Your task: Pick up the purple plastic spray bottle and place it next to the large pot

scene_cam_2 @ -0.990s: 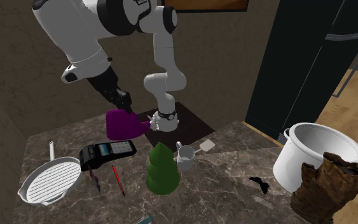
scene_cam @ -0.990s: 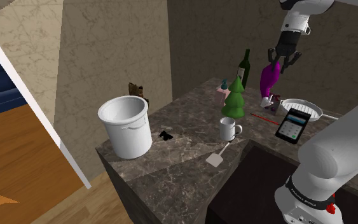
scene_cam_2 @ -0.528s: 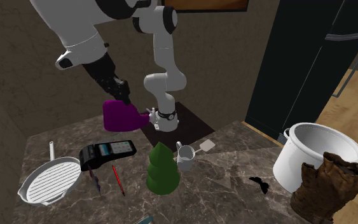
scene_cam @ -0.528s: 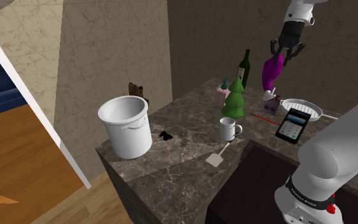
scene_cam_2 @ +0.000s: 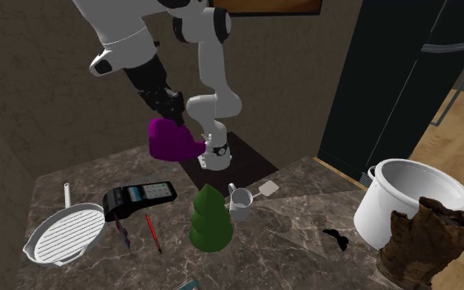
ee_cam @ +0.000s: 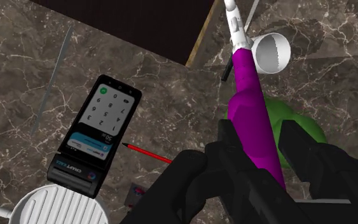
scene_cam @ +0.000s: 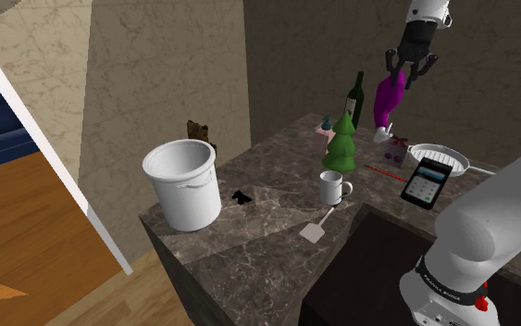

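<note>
Marble counter (scene_cam: 267, 222) holds the clutter. The pot (scene_cam: 182, 185) stands at the shoulder view's left end, well apart from the bottle (scene_cam: 390, 97). A green tree figure (scene_cam: 344, 144), a mug (scene_cam: 334, 188) and a spatula (scene_cam: 316, 228) lie between them. A wine bottle (scene_cam: 356, 97) stands behind the tree. A card terminal (ee_cam: 98, 137), a red pencil (ee_cam: 149, 154) and a white pan (scene_cam: 439, 157) lie under the gripper (scene_cam: 400, 78). Jaws are part closed, pinching the purple bottle's body. The bottle hangs clear above the counter, its white nozzle end away from the gripper.

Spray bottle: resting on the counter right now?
No, the purple spray bottle hangs clasped in the claw, clear above the marble counter.
</note>
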